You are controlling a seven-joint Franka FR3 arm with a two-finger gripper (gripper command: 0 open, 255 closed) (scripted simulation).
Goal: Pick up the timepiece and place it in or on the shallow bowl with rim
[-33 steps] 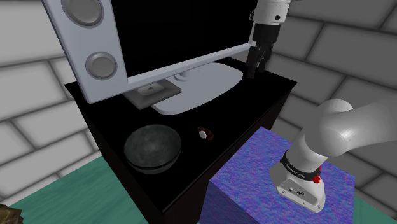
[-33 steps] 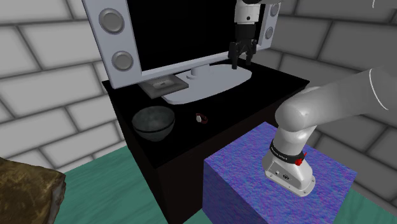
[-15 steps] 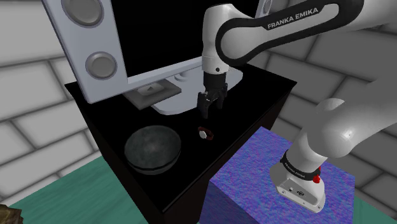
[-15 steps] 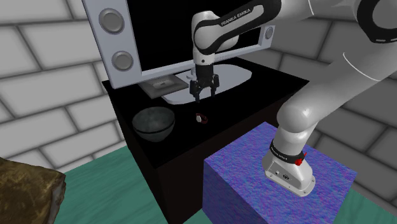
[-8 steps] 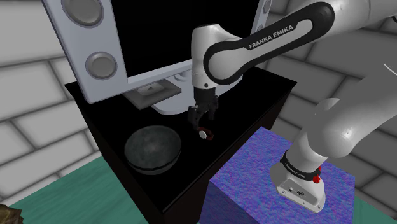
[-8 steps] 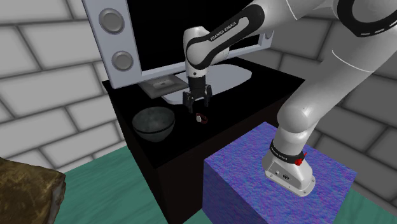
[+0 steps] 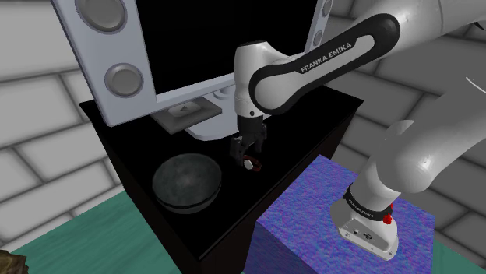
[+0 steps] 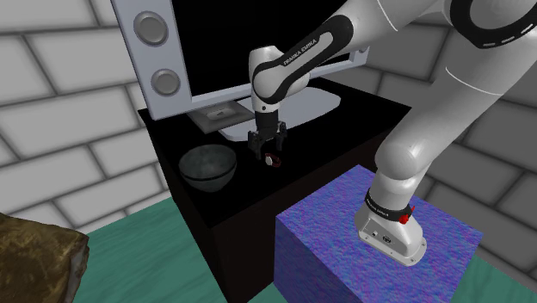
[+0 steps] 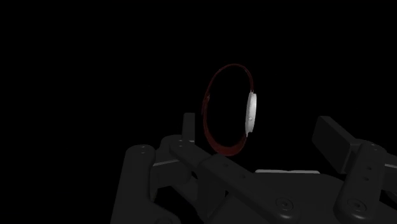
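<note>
A small wristwatch (image 7: 249,163) with a dark red band and a white face lies on the black table (image 7: 311,124), to the right of the bowl in the shoulder view. The dark grey shallow bowl (image 7: 187,180) is empty. My black gripper (image 7: 248,152) hangs open, pointing down, just above the watch. In the second exterior view the gripper (image 8: 266,151) is directly over the watch (image 8: 274,160), with the bowl (image 8: 207,165) to its left. In the wrist view the watch (image 9: 232,111) stands on edge between the spread fingers (image 9: 331,137), nearer the left finger and untouched.
A large screen with a white oval foot (image 7: 241,105) and grey speakers (image 7: 109,54) fills the table's back. A flat grey square piece (image 7: 185,111) lies by the foot. The blue-purple stand (image 7: 311,226) is at the lower right. A brown object (image 8: 34,258) sits on the floor.
The arm has swung down from the table's far right corner, past the screen's foot, and now hovers just above the watch. The fingers have stayed open. Watch and bowl have not moved.
</note>
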